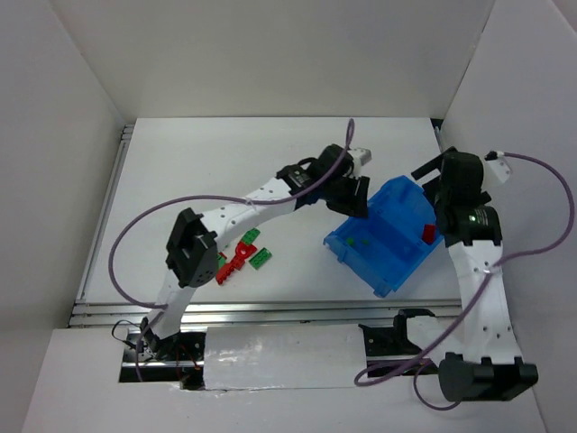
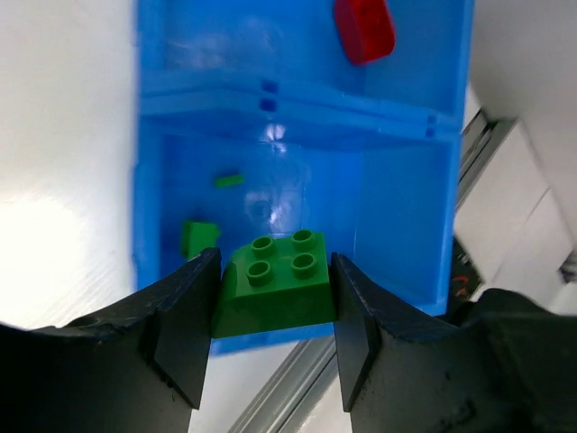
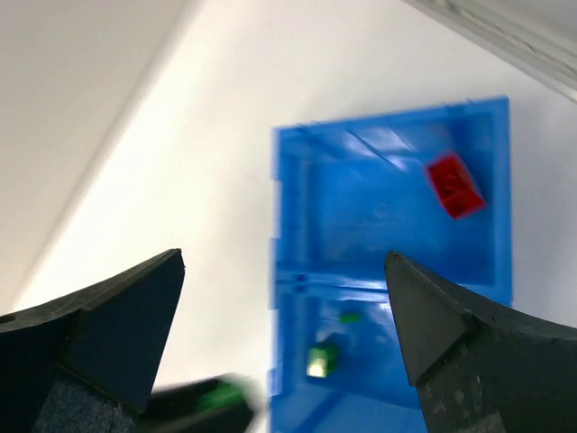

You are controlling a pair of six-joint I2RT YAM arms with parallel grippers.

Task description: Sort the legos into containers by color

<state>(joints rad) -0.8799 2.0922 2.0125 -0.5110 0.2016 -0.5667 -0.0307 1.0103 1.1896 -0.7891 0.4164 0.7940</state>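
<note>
My left gripper (image 2: 275, 316) is shut on a green lego (image 2: 275, 289) and holds it above the far left edge of the blue bin (image 2: 460, 135). In the top view this gripper (image 1: 353, 200) is over the bin's far left corner (image 1: 383, 281). The bin's compartment below it holds two small green legos (image 2: 198, 236); the one beyond the divider holds a red lego (image 2: 363, 27). My right gripper (image 3: 285, 260) is open and empty, high above the bin (image 3: 288, 225). It sees the red lego (image 3: 455, 185) and a green lego (image 3: 323, 358). It sits at the bin's far right (image 1: 435, 185).
A cluster of red and green legos (image 1: 239, 257) lies on the white table left of the bin, next to the left arm's elbow (image 1: 191, 248). A metal rail (image 1: 270, 311) runs along the table's near edge. White walls enclose the table.
</note>
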